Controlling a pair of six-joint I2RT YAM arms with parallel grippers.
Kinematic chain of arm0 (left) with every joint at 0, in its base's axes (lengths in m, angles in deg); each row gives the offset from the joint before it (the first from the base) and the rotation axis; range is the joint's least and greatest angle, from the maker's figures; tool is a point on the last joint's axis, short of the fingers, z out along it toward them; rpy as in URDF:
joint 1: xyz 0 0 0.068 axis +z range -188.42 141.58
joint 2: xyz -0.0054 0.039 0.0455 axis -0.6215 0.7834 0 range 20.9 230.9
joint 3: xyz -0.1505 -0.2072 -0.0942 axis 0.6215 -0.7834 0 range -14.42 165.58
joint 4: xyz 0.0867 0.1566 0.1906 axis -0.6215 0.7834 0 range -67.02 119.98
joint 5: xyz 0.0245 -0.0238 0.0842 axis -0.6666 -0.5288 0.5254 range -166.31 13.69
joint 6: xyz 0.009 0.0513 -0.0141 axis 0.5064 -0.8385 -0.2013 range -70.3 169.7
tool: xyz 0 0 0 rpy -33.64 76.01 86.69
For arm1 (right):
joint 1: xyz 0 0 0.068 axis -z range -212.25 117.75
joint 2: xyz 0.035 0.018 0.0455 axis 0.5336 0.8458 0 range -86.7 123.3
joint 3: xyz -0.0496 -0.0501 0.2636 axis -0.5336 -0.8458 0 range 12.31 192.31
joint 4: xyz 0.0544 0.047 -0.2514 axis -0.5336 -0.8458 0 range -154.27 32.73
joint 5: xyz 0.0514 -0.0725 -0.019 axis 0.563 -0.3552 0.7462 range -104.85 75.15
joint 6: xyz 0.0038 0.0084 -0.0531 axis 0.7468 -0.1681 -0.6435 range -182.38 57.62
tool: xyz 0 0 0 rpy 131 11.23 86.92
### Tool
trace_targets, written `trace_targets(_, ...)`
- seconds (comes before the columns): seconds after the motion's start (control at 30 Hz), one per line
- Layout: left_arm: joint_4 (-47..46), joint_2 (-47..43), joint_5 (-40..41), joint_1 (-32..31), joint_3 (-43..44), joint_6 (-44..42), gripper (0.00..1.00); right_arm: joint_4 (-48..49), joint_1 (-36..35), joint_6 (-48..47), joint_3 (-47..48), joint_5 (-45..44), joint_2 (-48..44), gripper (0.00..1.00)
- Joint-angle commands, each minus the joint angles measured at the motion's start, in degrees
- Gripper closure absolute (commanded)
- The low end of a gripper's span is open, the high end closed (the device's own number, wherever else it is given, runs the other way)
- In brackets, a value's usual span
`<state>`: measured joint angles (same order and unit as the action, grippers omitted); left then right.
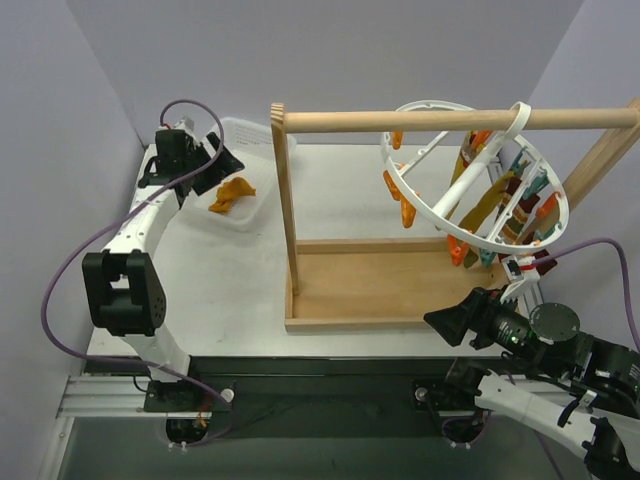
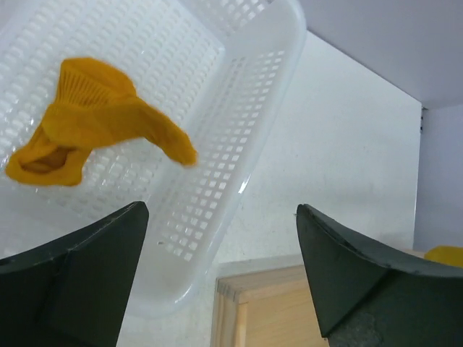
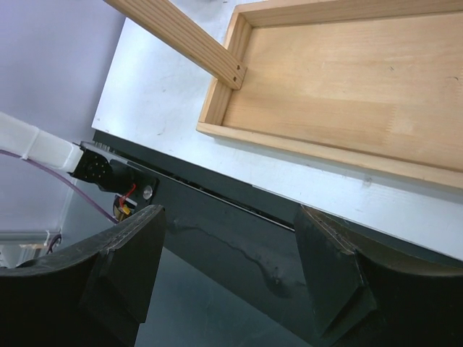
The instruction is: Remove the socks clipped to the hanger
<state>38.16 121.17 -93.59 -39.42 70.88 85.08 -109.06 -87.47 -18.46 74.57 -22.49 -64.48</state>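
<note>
From above, the hanger hangs tilted from the rod of the wooden rack on the right. Several socks, striped and orange, are pinned inside its ring. One mustard sock is over in the white basket at the far left of the desk, right under the left claw. The right claw waits well above the rack's base, near the ring's lower edge but not touching it.

The left wrist view shows that claw's fingers wide apart with nothing between them. The mustard sock is crumpled against the basket mesh, and one tip is blurred, so I cannot say it has settled.

The right wrist view shows those fingers apart and empty too. They face the rack's base board and the desk edge, with no sock in sight.

These socks look light, limp and stretchy. I'd expect one to lengthen before its clip lets go, and the free-hanging ring to swing along with it. Best to pinch the fabric just under the clip and pull down steadily.
</note>
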Motion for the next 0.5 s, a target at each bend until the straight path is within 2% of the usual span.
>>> trace_targets(0.0, 2.5, -9.7, 5.1, -1.9, -5.2, -3.0, 0.02, -0.7, -0.2, 0.3, 1.9, -1.9, 1.2, 0.28)
trace_targets(0.13, 0.7, -21.5, 4.9, -2.0, -18.5, -1.9, 0.03, -1.6, -0.2, -0.2, 2.4, -2.2, 1.2, 0.27)
trace_targets(0.27, -1.5, -38.5, 3.6, -5.8, -29.4, -1.4, 0.07, -2.3, -0.2, -0.4, 3.0, -3.2, 1.0, 0.27)
trace_targets(0.37, 2.8, -48.3, 6.4, -7.9, -33.2, -3.6, 0.1, -3.6, -0.3, -0.4, 3.8, -3.3, 0.7, 0.27)
trace_targets(0.47, 7.7, -56.7, 5.2, -8.3, -35.0, -4.9, 0.14, -4.8, -0.4, -0.4, 4.5, -4.0, -0.1, 0.27)
